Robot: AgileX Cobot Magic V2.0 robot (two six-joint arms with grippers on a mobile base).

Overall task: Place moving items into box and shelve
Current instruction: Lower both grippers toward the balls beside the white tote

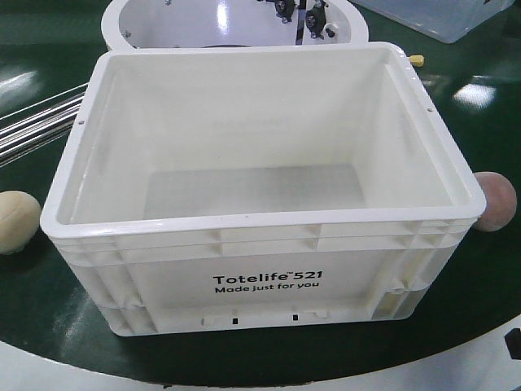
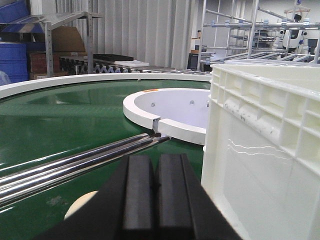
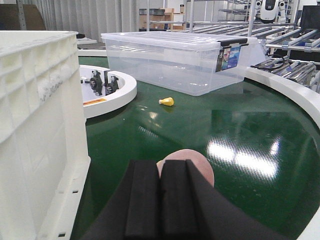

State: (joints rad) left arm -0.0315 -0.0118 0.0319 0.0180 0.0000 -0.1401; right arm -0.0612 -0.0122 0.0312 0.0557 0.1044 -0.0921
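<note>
The white box [image 1: 260, 277] with "Totelife 521" print stands empty on the green table, open side up. A pale cream ball [image 1: 16, 221] lies left of it and a dusty pink ball [image 1: 495, 201] lies right of it. In the left wrist view my left gripper [image 2: 154, 162] is shut, its pads together, above and in front of the cream ball [image 2: 80, 205], with the box wall [image 2: 260, 150] at the right. In the right wrist view my right gripper [image 3: 160, 167] is shut, and the pink ball [image 3: 192, 162] peeks out just beyond its tips. Neither gripper shows in the front view.
A white ring hub [image 1: 163, 24] sits behind the box. Steel rails [image 2: 75, 162] run across the table at the left. A clear lidded tote [image 3: 175, 62] and a small yellow item [image 3: 167, 101] lie at the far right. The table's white rim [image 3: 295, 95] curves around.
</note>
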